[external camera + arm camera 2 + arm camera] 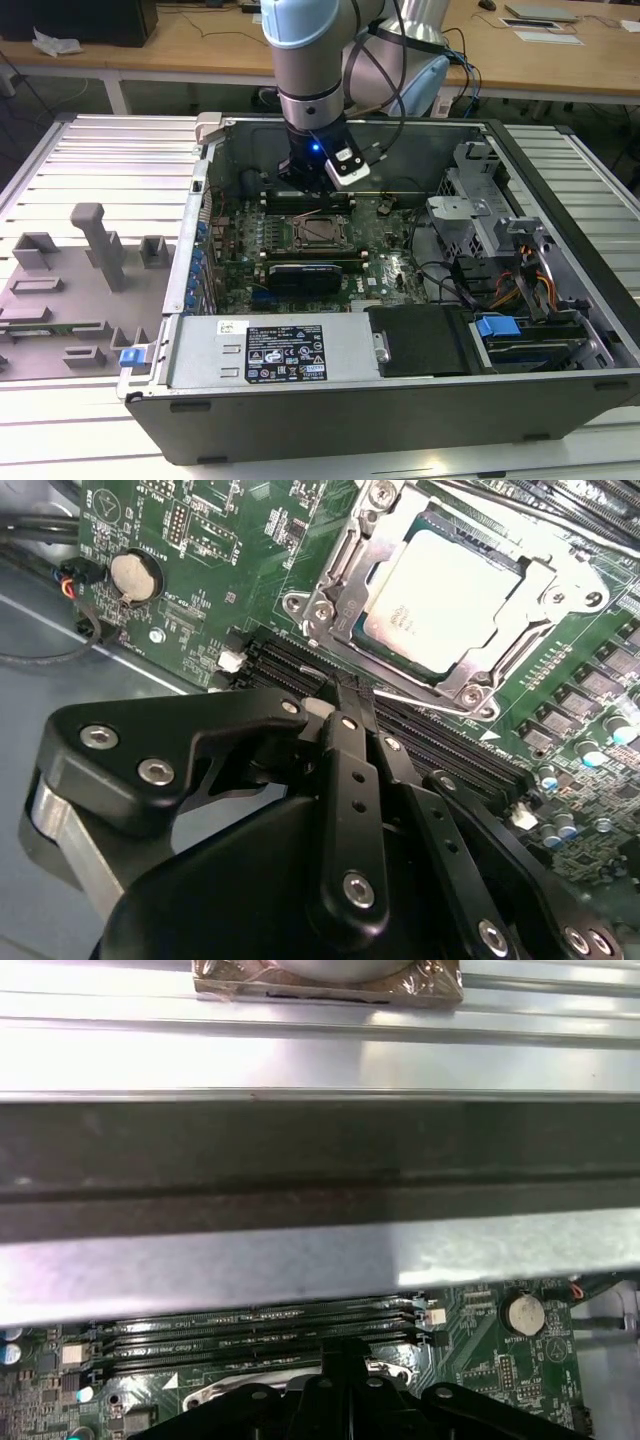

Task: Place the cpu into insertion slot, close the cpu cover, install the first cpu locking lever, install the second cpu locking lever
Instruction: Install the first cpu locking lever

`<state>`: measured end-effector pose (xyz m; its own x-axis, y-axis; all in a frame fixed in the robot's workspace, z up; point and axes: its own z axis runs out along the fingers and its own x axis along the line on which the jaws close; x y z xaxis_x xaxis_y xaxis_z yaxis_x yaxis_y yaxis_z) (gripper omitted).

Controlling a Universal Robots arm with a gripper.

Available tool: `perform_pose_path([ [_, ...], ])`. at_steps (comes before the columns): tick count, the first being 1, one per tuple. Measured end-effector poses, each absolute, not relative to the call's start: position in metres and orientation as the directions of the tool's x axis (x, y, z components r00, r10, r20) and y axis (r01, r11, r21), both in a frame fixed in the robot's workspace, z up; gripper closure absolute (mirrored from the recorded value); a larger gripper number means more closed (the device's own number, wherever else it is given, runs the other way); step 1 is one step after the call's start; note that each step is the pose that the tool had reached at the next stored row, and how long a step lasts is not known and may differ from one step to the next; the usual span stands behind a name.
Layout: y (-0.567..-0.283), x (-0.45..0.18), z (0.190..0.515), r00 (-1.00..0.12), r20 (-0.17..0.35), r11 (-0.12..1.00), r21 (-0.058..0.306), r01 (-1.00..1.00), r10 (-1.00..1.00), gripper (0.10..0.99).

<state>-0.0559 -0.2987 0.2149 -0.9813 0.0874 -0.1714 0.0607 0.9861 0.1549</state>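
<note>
One Universal Robots arm reaches down into an open computer case (pixel 350 420), and its gripper (pixel 308 188) hangs just behind the insertion slot (pixel 320 232), over the long black memory slots (pixel 305 200) on the slot's far side in the exterior view. In the second wrist view the gripper's (pixel 343 692) black jaws are drawn together, with no gap showing at the tips. The tips sit at the end of a thin steel locking lever (pixel 420 702) that runs along the edge of the insertion slot (pixel 318 612) nearest the memory slots (pixel 268 658). Whether they pinch that rod or only touch it I cannot tell. The cpu (pixel 445 598) lies flat inside the insertion slot, silvery top up, and the cpu cover (pixel 450 683) lies down around it, its window framing the chip. A round coin cell battery (pixel 135 575) sits on the green motherboard (pixel 230 540), well apart from the slot, beyond the end of the memory slots. In the first wrist view the gripper (pixel 345 1352) shows beside the memory slots (pixel 260 1325), with the coin cell battery (pixel 522 1312) off their end and the case's metal wall (pixel 320 1260) behind them. The case rests on a ribbed metal table (pixel 90 150).
</note>
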Motion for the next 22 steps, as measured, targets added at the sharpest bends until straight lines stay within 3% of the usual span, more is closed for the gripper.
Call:
perform_pose_path([
  [22,-0.2900,-0.0576,0.2090,-0.971,-0.175,0.982,0.127,0.141,0.162,0.980],
])
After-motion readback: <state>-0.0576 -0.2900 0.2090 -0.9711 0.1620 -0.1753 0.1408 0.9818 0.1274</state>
